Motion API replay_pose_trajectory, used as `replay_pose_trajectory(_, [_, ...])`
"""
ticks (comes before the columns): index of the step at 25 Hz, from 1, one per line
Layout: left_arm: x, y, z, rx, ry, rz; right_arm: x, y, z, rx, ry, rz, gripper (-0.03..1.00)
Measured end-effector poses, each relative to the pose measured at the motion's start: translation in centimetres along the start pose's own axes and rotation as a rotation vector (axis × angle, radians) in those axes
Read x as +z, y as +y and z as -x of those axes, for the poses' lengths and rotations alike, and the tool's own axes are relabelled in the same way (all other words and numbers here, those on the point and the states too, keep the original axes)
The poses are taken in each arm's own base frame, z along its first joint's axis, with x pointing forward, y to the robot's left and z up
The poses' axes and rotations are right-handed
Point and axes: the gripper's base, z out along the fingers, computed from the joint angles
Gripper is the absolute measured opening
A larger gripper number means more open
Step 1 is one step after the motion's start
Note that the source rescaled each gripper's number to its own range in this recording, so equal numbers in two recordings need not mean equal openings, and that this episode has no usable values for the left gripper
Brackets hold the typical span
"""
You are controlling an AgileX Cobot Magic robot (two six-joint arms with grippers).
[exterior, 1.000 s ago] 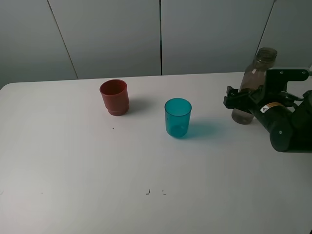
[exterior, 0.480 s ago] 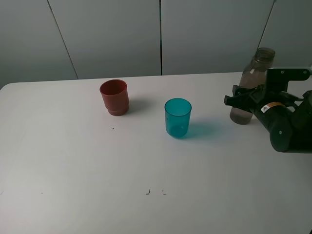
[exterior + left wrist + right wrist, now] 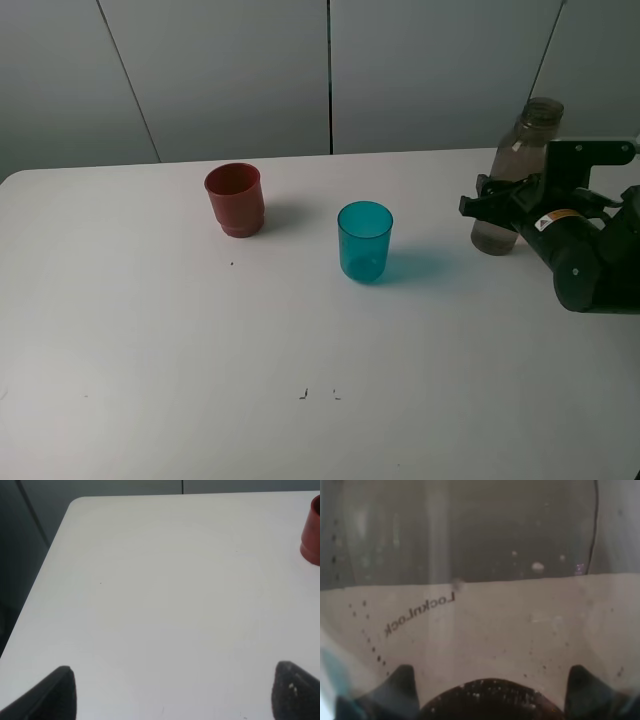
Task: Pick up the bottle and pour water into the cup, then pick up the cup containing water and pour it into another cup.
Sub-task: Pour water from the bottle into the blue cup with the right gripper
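Observation:
The bottle (image 3: 522, 160), smoky grey-brown and capless, stands upright at the table's right back. My right gripper (image 3: 494, 207) is shut on its lower body. In the right wrist view the bottle (image 3: 480, 580) fills the picture between the two fingertips (image 3: 402, 680). The translucent teal cup (image 3: 364, 240) stands upright mid-table, left of the bottle. The opaque red cup (image 3: 235, 198) stands further left and back; its edge shows in the left wrist view (image 3: 312, 530). My left gripper (image 3: 175, 692) is open and empty over bare table, out of the exterior view.
The white table (image 3: 150, 350) has a rounded far-left corner (image 3: 75, 502) with dark floor beyond. Grey wall panels (image 3: 330, 70) rise behind the table. Small dark marks (image 3: 303, 394) lie near the front middle.
My right gripper's fingers closed in on the bottle one second ago, and the bottle shifted slightly left. Nothing has moved in the last half second.

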Motion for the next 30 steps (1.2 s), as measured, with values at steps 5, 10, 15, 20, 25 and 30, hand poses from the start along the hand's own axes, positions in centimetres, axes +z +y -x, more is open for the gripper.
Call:
replay_pose_trajectory(5, [0.0,0.0,0.0,0.0,0.0,0.0,-0.2,0.3,0.7,-0.004,-0.003,0.03,0.0])
replay_pose_trajectory(10, [0.0,0.0,0.0,0.0,0.0,0.0,-0.9,0.8,3.9,0.006,-0.105,0.077,0.0])
replay_pose_trajectory(15, [0.0,0.0,0.0,0.0,0.0,0.0,-1.9,1.3,6.5,-0.058,-0.172,0.134,0.0])
replay_pose_trajectory(20, [0.0,0.0,0.0,0.0,0.0,0.0,-2.3,2.2,7.3,-0.183,-0.181,0.219,0.0])
replay_pose_trajectory(25, [0.0,0.0,0.0,0.0,0.0,0.0,-0.8,3.4,8.2,-0.261,-0.106,0.291,0.0])
replay_pose_trajectory(30, [0.0,0.0,0.0,0.0,0.0,0.0,1.0,4.1,9.4,-0.323,-0.002,0.314,0.0])
